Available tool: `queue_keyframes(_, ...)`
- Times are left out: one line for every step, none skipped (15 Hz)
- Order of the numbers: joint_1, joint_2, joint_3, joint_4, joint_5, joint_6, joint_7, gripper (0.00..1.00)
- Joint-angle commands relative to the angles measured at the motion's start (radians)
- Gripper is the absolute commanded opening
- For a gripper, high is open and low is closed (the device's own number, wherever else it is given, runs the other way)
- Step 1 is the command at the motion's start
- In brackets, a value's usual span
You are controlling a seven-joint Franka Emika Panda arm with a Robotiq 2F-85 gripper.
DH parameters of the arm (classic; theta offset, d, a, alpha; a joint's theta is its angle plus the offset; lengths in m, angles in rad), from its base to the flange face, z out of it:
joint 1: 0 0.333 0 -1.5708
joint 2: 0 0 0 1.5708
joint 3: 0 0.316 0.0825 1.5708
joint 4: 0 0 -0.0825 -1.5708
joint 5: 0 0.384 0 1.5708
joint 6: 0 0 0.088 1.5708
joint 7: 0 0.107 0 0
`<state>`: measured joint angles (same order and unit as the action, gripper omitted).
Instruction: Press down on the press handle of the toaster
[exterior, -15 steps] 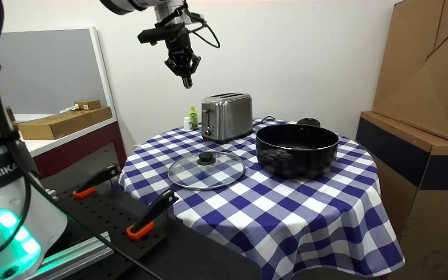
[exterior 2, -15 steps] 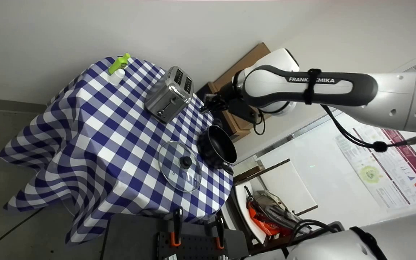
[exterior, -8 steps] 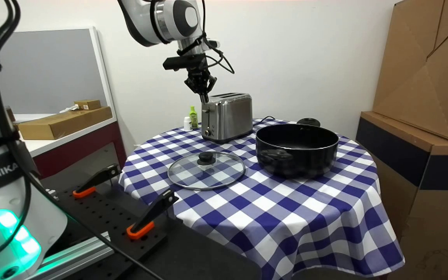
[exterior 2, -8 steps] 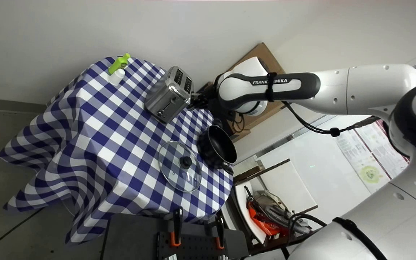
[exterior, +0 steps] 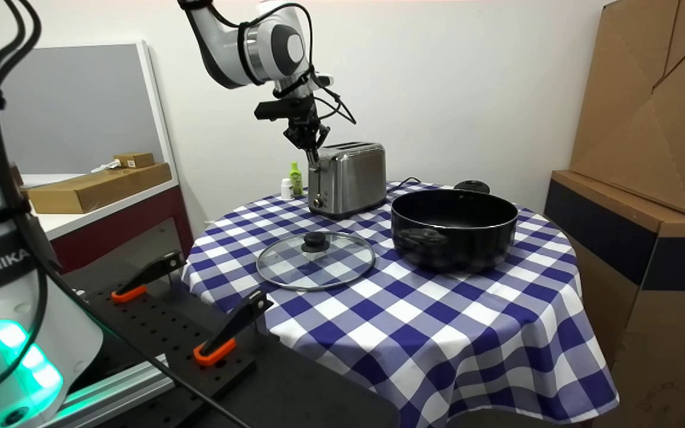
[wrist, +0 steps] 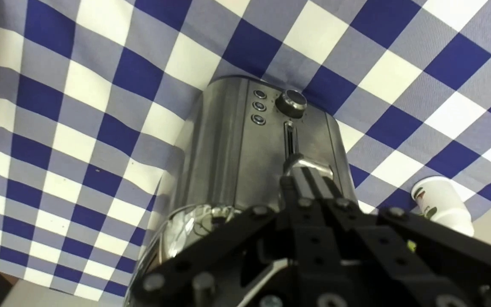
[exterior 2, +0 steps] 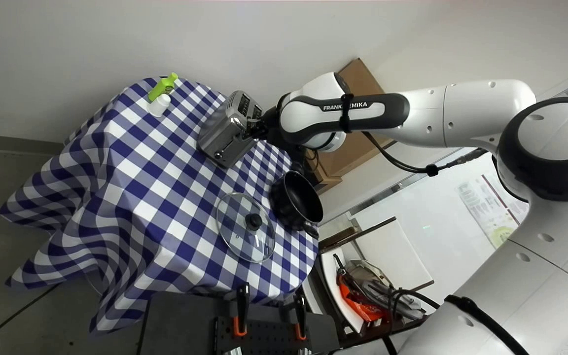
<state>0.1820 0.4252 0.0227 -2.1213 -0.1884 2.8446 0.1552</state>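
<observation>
At press handle [wrist: 301, 161], fingers [wrist: 301, 183]; in both exterior views only, lid [exterior: 316, 263].

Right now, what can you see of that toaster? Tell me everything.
The toaster is boxy, with rounded edges, a silver metal look and a darker base. It stands upright on the checked tablecloth, two slots in its top. Its narrow end carries three small round buttons, a dial and a lever high in its track. The closed gripper is right at the lever; I can't tell whether they touch. A dark cord shows behind.
</observation>
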Motion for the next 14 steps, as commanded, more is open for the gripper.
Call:
queue_keyframes(0.039,0.061,-0.032,0.063,-0.004,0.017,0.019,0.00)
queue_keyframes(0.045,0.073,-0.039,0.073,-0.006,0.017,0.021,0.00)
queue_keyframes(0.046,0.091,-0.041,0.085,-0.002,0.015,0.017,0.00)
queue_keyframes(0.050,0.108,-0.046,0.096,-0.002,0.017,0.016,0.00)
queue_keyframes(0.053,0.134,-0.051,0.113,-0.004,0.019,0.014,0.00)
queue_keyframes(0.054,0.155,-0.053,0.128,-0.001,0.018,0.012,0.00)
queue_keyframes(0.057,0.181,-0.055,0.145,-0.001,0.019,0.009,0.00)
queue_keyframes(0.058,0.202,-0.054,0.160,0.002,0.017,0.007,0.00)
queue_keyframes(0.061,0.224,-0.054,0.173,0.003,0.018,0.005,0.00)
queue_keyframes(0.064,0.240,-0.052,0.181,0.004,0.017,0.003,0.00)
queue_keyframes(0.067,0.260,-0.052,0.190,0.005,0.018,0.001,0.00)
queue_keyframes(0.071,0.276,-0.055,0.197,0.004,0.017,0.002,0.00)
queue_keyframes(0.072,0.299,-0.057,0.206,0.005,0.015,0.001,0.00)
queue_keyframes(0.072,0.314,-0.057,0.216,0.009,0.011,0.000,0.00)
